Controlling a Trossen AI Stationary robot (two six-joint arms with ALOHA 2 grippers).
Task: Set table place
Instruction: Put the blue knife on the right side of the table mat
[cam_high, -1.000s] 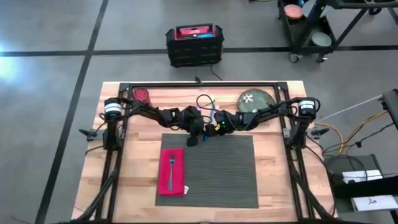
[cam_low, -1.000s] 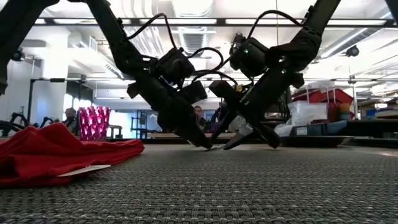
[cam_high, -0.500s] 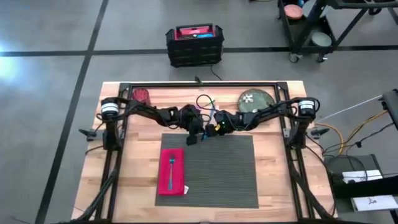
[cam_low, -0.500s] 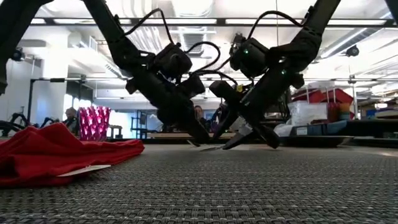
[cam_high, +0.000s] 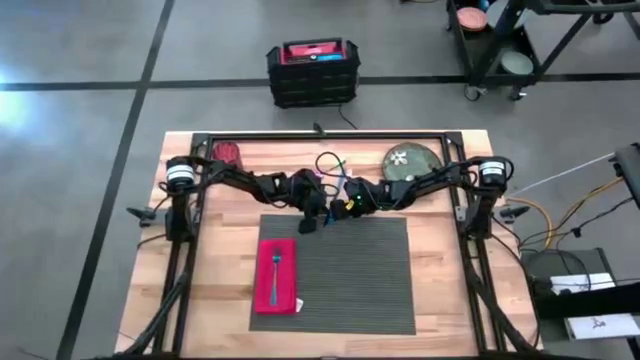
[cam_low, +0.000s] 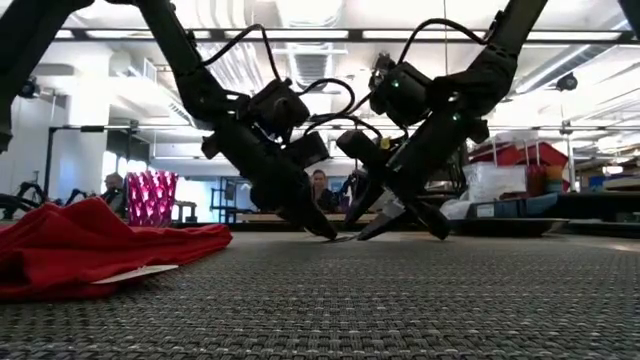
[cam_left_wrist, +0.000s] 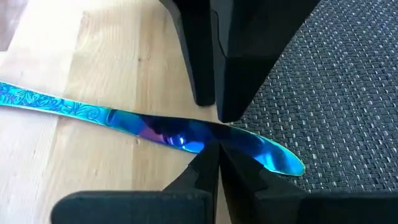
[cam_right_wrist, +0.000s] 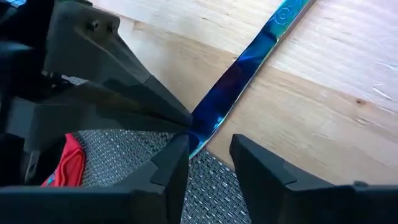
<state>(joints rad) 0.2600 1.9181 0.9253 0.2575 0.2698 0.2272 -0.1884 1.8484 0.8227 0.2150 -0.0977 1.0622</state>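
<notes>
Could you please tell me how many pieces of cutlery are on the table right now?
2. A fork lies on the red napkin on the placemat's left side; a blue knife lies across the mat's far edge, between both grippers. Others may be hidden under the arms.

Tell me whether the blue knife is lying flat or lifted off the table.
Flat. The blue knife lies across the placemat edge, blade tip on it, handle on the wood. The left end effector pinches its blade; the right end effector straddles it, open.

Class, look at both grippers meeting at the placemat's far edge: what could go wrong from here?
1. Both the left gripper and right gripper crowd the same iridescent blue knife; the fingers may collide.
2. The knife lies flat, half on the wooden table, half on the placemat; the grip may slip.
</notes>
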